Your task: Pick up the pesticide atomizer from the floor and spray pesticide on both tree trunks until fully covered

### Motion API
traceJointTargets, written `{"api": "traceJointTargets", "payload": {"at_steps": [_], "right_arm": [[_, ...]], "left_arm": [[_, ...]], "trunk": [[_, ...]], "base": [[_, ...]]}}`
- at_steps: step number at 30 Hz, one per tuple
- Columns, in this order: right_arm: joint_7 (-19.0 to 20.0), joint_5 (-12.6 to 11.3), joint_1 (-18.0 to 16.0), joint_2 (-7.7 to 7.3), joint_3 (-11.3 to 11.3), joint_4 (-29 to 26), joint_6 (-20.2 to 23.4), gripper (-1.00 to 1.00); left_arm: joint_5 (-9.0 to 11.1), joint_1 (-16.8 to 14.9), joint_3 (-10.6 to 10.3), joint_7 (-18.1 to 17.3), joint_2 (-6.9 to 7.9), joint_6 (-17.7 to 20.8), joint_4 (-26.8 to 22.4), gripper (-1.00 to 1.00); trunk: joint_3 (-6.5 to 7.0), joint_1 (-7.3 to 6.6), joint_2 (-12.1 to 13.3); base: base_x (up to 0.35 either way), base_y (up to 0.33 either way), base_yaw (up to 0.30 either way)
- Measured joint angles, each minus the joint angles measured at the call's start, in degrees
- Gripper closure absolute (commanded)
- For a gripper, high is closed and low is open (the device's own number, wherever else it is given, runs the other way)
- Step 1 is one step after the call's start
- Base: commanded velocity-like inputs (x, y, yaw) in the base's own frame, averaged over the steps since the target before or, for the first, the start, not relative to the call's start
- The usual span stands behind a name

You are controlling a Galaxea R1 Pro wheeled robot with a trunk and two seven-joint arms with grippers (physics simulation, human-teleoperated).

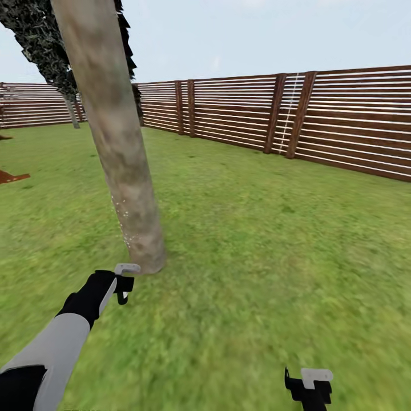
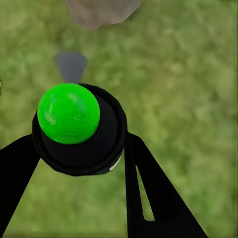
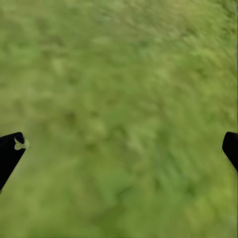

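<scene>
A pale mottled tree trunk (image 1: 117,142) leans up from the lawn right ahead of me, with small white specks low on its side. My left gripper (image 1: 125,283) hangs close to the trunk's foot. In the left wrist view the left gripper (image 2: 82,148) is shut on the pesticide atomizer (image 2: 74,129), a black bottle with a bright green cap and a grey nozzle that points toward the trunk's base (image 2: 101,11). A second tree (image 1: 71,108) stands far off by the fence. My right gripper (image 1: 308,388) is open over bare grass, and its fingers (image 3: 10,153) stand wide apart.
A brown slatted fence (image 1: 297,117) runs along the back and right of the lawn. A low brown object (image 1: 10,177) lies at the left edge. Open grass spreads to the right of the trunk.
</scene>
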Motion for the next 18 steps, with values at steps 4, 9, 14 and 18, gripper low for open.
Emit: {"api": "traceJointTargets", "payload": {"at_steps": [4, 9, 14, 18], "right_arm": [[0.0, 0.0, 0.0, 0.00, 0.0, 0.0, 0.0, -1.00], [0.0, 0.0, 0.0, 0.00, 0.0, 0.0, 0.0, -1.00], [0.0, 0.0, 0.0, 0.00, 0.0, 0.0, 0.0, -1.00], [0.0, 0.0, 0.0, 0.00, 0.0, 0.0, 0.0, -1.00]], "left_arm": [[0.0, 0.0, 0.1, 0.0, -0.01, 0.0, 0.1, 1.00], [-0.1, 0.0, 0.0, 0.0, 0.16, 0.0, 0.2, 1.00], [0.0, 0.1, 0.0, 0.0, 0.53, 0.0, 0.2, 1.00], [-0.2, 0.2, 0.4, 0.0, 1.50, 0.0, 0.2, 1.00]], "trunk": [[0.00, 0.00, 0.0], [0.00, 0.00, 0.0], [0.00, 0.00, 0.0], [0.00, -0.01, 0.0]], "base": [[0.160, -0.266, 0.238], [0.166, -0.263, 0.026], [0.181, -0.250, 0.001], [0.187, -0.244, 0.013]]}}
